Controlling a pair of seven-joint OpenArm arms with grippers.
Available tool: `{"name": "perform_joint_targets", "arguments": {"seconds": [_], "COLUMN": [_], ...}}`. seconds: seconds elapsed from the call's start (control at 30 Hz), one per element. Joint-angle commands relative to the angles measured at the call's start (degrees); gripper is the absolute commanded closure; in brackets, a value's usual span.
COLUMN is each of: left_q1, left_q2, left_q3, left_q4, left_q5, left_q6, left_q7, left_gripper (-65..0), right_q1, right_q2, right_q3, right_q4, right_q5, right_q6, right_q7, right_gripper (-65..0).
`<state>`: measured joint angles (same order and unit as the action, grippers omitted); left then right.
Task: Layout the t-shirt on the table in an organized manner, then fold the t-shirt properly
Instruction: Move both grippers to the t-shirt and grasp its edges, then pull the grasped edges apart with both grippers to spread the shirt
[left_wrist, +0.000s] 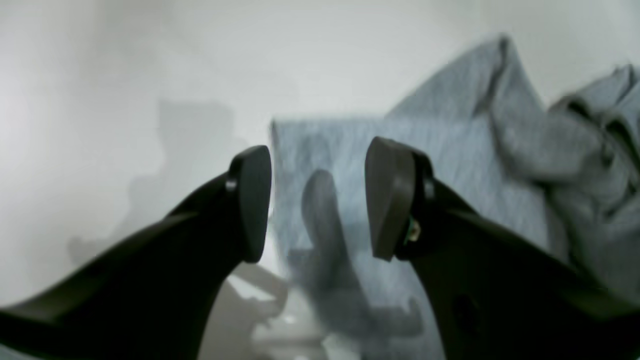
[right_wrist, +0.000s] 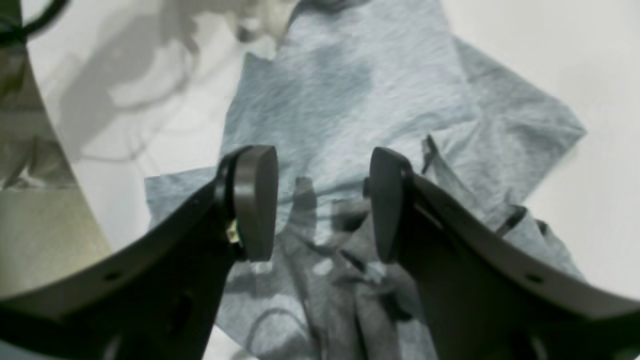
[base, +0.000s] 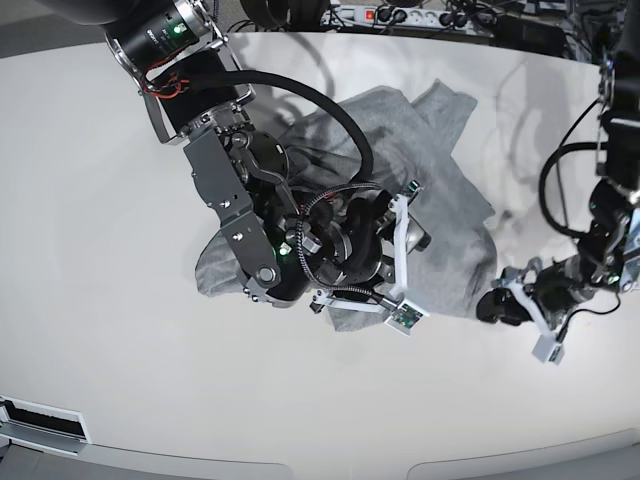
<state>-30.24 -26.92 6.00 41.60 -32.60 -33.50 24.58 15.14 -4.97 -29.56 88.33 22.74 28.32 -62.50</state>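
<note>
A: Garments, count?
B: One heather-grey cotton t-shirt (base: 440, 200), crumpled, soft folds, lying mid-way across the glossy white tabletop (base: 100, 200).

A: Grippers?
B: Two, black, with flat oval pads. Right gripper (right_wrist: 322, 202): jaws apart over rumpled grey cloth, holding nothing. Left gripper (left_wrist: 317, 200): jaws apart, empty, near the shirt's edge.

A: Surface finish?
B: Table smooth, reflective; shirt matte, finely flecked, one straight hem visible.
</note>
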Motion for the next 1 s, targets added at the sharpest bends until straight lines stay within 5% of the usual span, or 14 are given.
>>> {"name": "perform_joint_targets", "arguments": {"seconds": [0.0, 0.2, 0.4, 0.6, 0.73, 0.97], "left_q1": [-2.19, -4.72, -4.70, -3.43, -1.31, -1.07], "left_q2": [-0.13, 4.90, 6.62, 6.75, 7.30, 6.21], "left_q3": [-0.33, -0.33, -0.33, -0.33, -0.33, -0.35], "left_q4": [-0.81, -8.52, -14.64, -17.53, -17.51, -14.45], "left_q5": [0.17, 7.82, 11.41, 9.57, 8.48, 2.60], "left_q6": [0.07, 5.33, 6.60, 15.10, 15.12, 14.64], "left_q7": [-2.03, -9.44, -16.50, -17.97, -18.32, -13.09], "left_gripper": [-31.8, -31.6, -30.4, -15.8, 0.0, 0.0], "right_q1": [1.25, 1.22, 1.22, 1.22, 1.29, 2.36], "right_q2": [-0.68, -0.57, -0.55, -0.52, -0.55, -0.33], "right_q3": [0.09, 0.09, 0.09, 0.09, 0.09, 0.59], "right_q4": [0.85, 0.85, 0.85, 0.85, 0.85, 0.87], "right_q5": [0.81, 0.83, 0.83, 0.81, 0.81, -6.36], "right_q6": [0.24, 0.20, 0.20, 0.20, 0.20, -1.20], "right_q7": [0.24, -1.77, -1.84, -2.12, -2.54, -0.79], "right_gripper": [-31.7, -31.7, -31.7, -31.7, -31.7, -31.7]}}
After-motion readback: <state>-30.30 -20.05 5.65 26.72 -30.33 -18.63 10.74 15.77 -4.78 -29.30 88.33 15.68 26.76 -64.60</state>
